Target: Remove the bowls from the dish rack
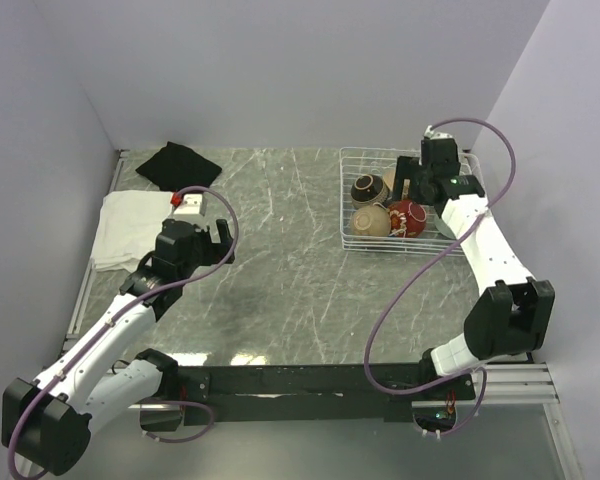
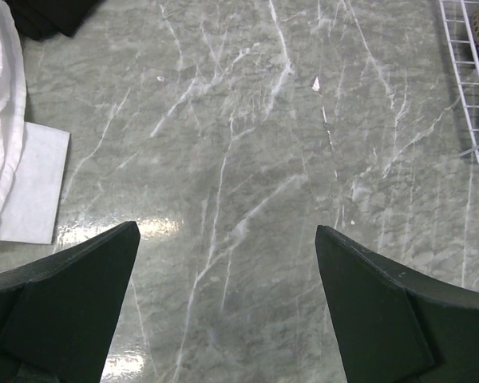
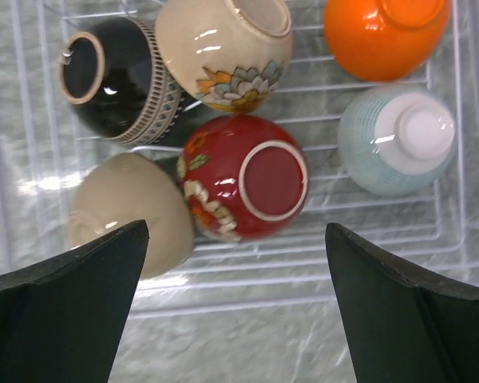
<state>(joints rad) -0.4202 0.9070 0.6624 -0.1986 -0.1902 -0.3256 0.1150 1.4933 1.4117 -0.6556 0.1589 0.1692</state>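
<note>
The white wire dish rack (image 1: pixel 343 205) stands at the far right of the table. In the right wrist view it (image 3: pixel 319 255) holds several bowls lying upside down or on their sides: black (image 3: pixel 112 80), cream floral (image 3: pixel 223 48), orange (image 3: pixel 383 32), pale blue-green (image 3: pixel 395 140), red floral (image 3: pixel 243 179) and beige (image 3: pixel 128 207). The top view shows the black (image 1: pixel 368 189), beige (image 1: pixel 371 221) and red (image 1: pixel 407 217) bowls and part of the cream floral one. My right gripper (image 3: pixel 236 227) is open and empty above the red bowl (image 1: pixel 417 187). My left gripper (image 2: pixel 227 227) is open and empty over bare table at the left (image 1: pixel 220 238).
A folded white cloth (image 1: pixel 130 225) lies at the left edge, a black cloth (image 1: pixel 178 163) behind it. The rack's corner shows at the right of the left wrist view (image 2: pixel 471 96). Grey walls enclose the table.
</note>
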